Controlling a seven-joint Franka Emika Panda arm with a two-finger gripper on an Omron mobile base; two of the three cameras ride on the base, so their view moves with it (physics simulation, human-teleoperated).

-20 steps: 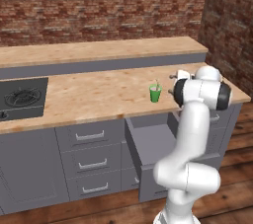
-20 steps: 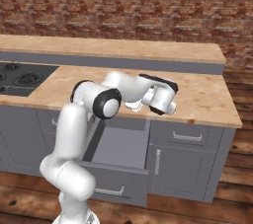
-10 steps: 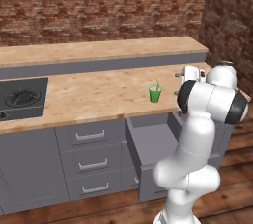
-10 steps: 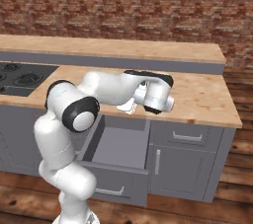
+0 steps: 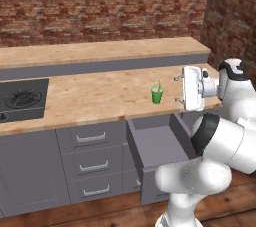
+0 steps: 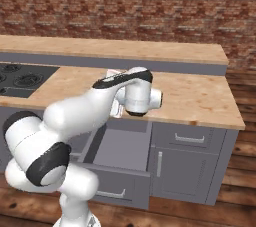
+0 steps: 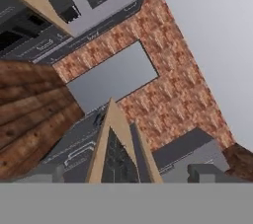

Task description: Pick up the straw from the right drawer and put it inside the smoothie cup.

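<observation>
My gripper (image 5: 176, 89) sits right of centre in the left base view, above the counter (image 5: 90, 96), its fingers spread wide and pointing toward the left of the frame, with nothing between them. The smoothie cup (image 5: 157, 96) stands on the counter just to the left of those fingertips, near but apart. The straw (image 5: 159, 85) shows as a thin pale line rising from the cup's mouth, its long axis close to upright with a slight lean. Below, the right drawer (image 5: 134, 143) hangs open, and I see nothing lying in it. I judge the placing done, so my coming move should draw back rightward, away from the cup, without brushing it.
</observation>
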